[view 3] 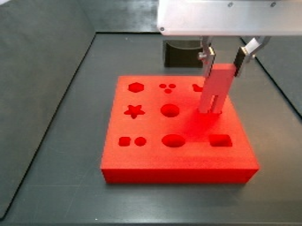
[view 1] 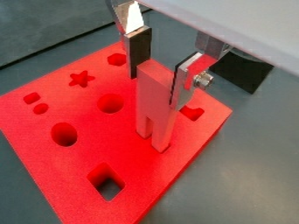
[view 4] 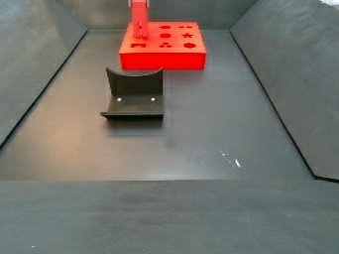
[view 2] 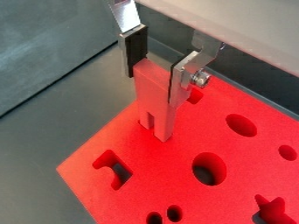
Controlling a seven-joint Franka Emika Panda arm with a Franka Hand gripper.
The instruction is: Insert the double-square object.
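The double-square object [view 1: 155, 101] is a slim red bar standing upright, its split two-prong end down on the big red block [view 1: 70, 162] at the middle of one edge. It also shows in a wrist view [view 2: 156, 101] and in both side views [view 3: 217, 88] [view 4: 137, 15]. The slit between the prongs still shows above the block's top. How deep the prongs sit I cannot tell. My gripper [view 1: 160, 87] [view 2: 158, 86] [view 3: 224, 64] is above the block, with its pads against the two sides of the bar's top end.
The block [view 3: 177, 163] has several shaped holes: a star [view 1: 79, 79], a round hole [view 1: 108, 103], an oval [view 1: 65, 134] and a square [view 1: 105, 184]. A small dark grey curved holder [view 4: 133, 94] [view 3: 179, 53] stands on the dark floor beside the block.
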